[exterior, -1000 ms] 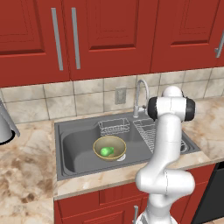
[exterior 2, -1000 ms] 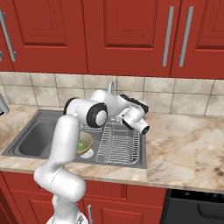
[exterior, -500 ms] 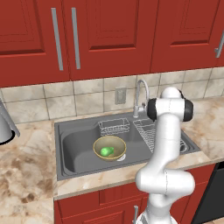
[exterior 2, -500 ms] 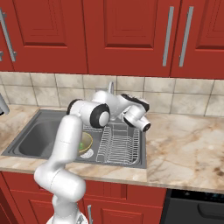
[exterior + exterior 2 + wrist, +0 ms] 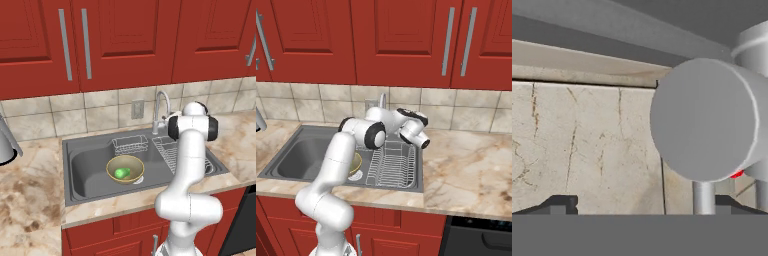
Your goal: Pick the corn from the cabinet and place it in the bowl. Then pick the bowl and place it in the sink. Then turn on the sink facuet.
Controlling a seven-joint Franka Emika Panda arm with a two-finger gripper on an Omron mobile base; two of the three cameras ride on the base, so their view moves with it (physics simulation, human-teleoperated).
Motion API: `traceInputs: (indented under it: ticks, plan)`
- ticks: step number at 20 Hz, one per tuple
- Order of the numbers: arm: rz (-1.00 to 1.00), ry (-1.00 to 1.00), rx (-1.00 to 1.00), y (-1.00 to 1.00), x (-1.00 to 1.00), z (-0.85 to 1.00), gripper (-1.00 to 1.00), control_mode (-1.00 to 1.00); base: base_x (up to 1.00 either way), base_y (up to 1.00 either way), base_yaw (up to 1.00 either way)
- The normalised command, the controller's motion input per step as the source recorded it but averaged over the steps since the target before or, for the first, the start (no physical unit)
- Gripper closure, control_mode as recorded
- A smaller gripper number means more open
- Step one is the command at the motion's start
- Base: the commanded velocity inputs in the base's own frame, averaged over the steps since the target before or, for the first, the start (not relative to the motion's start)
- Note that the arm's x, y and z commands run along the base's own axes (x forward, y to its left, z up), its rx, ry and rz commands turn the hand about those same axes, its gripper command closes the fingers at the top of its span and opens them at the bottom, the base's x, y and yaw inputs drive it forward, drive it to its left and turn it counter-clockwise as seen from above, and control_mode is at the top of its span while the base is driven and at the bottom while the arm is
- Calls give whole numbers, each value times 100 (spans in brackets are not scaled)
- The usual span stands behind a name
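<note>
The olive-tan bowl (image 5: 125,167) sits in the grey sink (image 5: 85,172), and the green corn (image 5: 121,173) lies inside it. In the right base view my arm (image 5: 338,155) hides most of the bowl (image 5: 356,163). The silver gooseneck faucet (image 5: 160,107) rises behind the basin. My gripper (image 5: 642,207) is open, with nothing between its fingertips (image 5: 558,204). It points at the tiled wall, and the faucet's round grey handle (image 5: 704,120) stands close in front of it, to the right. The red cabinet (image 5: 125,40) above has its doors shut.
A wire dish rack (image 5: 391,162) fills the sink's right part, and a small wire basket (image 5: 130,145) sits at its back. A wall outlet (image 5: 137,109) is left of the faucet. Marble counter (image 5: 471,170) runs to the right. A dark appliance (image 5: 481,240) sits below it.
My hand has shifted only very slightly near the faucet. The bowl and the corn have stayed where they were.
</note>
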Motion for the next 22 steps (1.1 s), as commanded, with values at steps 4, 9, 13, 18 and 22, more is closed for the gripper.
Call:
traceInputs:
  ticks: [4, 9, 13, 18, 22]
  plan:
    - [0, 2, 2, -13, 22, -25, 100, -100, 0, 0, 0]
    - [0, 7, 7, -23, 1, -4, 100, -100, 0, 0, 0]
    - [-4, 16, 12, -31, 0, 12, 100, -100, 0, 0, 0]
    - [-11, 25, 17, -64, 1, 18, 100, -100, 0, 0, 0]
    - [-16, 30, 23, -94, 3, 6, 100, -100, 0, 0, 0]
